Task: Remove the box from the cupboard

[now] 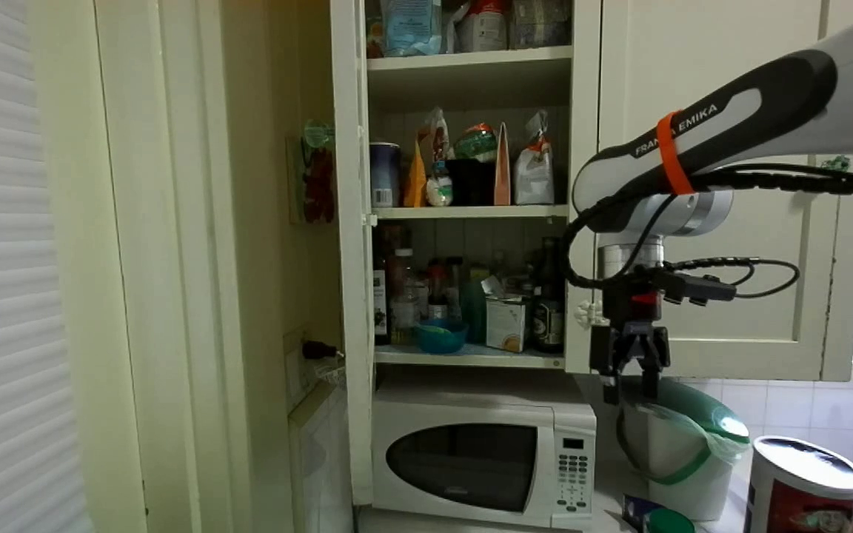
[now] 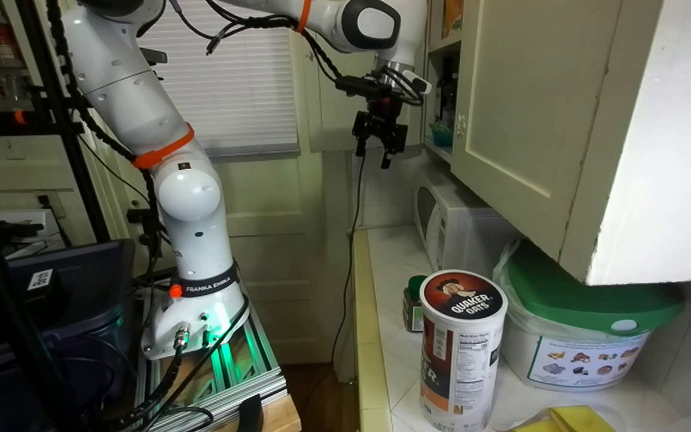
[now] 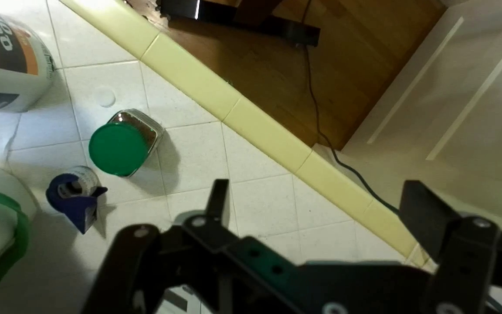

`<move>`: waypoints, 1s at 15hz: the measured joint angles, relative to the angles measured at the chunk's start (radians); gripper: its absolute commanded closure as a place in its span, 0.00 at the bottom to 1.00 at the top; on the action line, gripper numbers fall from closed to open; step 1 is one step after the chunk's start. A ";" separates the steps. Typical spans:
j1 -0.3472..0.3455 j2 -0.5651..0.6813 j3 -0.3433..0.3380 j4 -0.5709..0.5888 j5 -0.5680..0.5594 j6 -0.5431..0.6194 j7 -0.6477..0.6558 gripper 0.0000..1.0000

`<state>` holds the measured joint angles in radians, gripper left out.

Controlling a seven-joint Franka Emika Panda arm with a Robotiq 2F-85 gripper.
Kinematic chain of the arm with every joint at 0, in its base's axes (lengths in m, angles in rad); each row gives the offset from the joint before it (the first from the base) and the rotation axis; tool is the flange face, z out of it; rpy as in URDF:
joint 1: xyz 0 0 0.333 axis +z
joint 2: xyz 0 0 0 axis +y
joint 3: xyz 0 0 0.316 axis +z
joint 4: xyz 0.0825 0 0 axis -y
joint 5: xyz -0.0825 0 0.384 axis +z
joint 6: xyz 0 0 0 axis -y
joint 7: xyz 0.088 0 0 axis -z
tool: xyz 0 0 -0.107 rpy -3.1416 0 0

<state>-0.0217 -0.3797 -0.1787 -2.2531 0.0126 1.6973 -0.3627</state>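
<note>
The white cupboard (image 1: pixel 471 213) has its left door open onto shelves of bottles and packets; its closed right door also shows in an exterior view (image 2: pixel 531 102). The box (image 1: pixel 502 166), a tall narrow orange-tan carton, stands upright on the middle shelf between a black container and a white-and-orange packet. It is out of the wrist view. My gripper (image 1: pixel 631 394) points down, open and empty, below and to the right of the box in that view. It also hangs over the counter's front edge in an exterior view (image 2: pixel 373 157). Its spread fingers show in the wrist view (image 3: pixel 316 185).
A white microwave (image 1: pixel 463 466) stands under the shelves. A green-lidded bin (image 2: pixel 579 342) and an oats canister (image 2: pixel 464 360) stand on the tiled counter. A green-capped jar (image 3: pixel 118 149) and a blue tape dispenser (image 3: pixel 76 203) are there too. The open cupboard door (image 1: pixel 352 296) juts out.
</note>
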 measured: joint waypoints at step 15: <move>-0.019 -0.019 0.307 0.589 -0.215 0.054 0.666 0.00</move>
<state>-0.0403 -0.3989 0.1282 -1.6644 -0.2024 1.7509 0.3038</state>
